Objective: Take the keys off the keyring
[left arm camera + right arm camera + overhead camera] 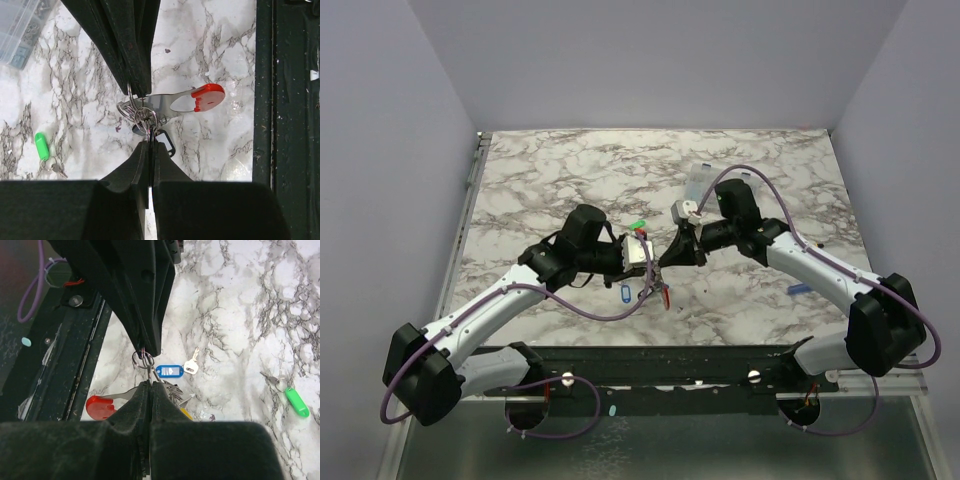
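Left fingers (146, 151): shut tight, pinching the keyring (143, 119).
Right fingers (146, 390): shut, pinching the same ring from the opposite side, tip to tip.
Keyring: over the desk (570, 170), midway between both arms.
Keys (165, 103): hang crosswise to the fingers.

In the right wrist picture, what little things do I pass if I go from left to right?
red tag → keyring → blue tag → little key → green tag
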Robot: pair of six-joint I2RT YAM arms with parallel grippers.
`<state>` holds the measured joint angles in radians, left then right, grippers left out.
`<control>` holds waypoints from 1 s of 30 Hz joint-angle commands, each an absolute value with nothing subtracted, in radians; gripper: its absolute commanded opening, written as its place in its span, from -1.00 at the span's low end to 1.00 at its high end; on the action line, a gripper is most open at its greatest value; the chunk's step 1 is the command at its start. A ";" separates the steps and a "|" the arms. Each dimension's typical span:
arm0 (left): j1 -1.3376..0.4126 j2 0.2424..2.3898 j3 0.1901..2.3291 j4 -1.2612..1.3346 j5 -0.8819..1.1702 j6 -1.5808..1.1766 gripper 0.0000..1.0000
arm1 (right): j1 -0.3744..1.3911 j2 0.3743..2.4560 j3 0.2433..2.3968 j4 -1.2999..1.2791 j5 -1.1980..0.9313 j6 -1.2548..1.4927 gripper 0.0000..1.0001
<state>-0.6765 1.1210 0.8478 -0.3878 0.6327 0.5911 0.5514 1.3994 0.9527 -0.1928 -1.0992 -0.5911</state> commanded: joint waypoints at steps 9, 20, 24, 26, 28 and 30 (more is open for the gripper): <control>-0.698 1.093 0.888 -0.425 0.577 0.588 -1.00 | 0.543 1.398 0.945 -0.050 -0.934 -0.381 -0.99; -0.710 1.146 1.017 -0.423 0.551 0.606 -1.00 | 0.556 1.417 0.924 -0.072 -0.949 -0.382 -0.99; -0.729 1.167 1.046 -0.423 0.520 0.650 -1.00 | 0.568 1.422 0.928 -0.073 -0.959 -0.357 -0.99; -0.739 1.169 1.056 -0.423 0.496 0.686 -1.00 | 0.571 1.424 0.930 -0.078 -0.956 -0.345 -0.99; -0.746 1.170 1.068 -0.423 0.467 0.718 -1.00 | 0.572 1.428 0.936 -0.094 -0.951 -0.337 -0.99; -0.751 1.174 1.082 -0.423 0.432 0.745 -1.00 | 0.572 1.433 0.944 -0.108 -0.951 -0.323 -0.99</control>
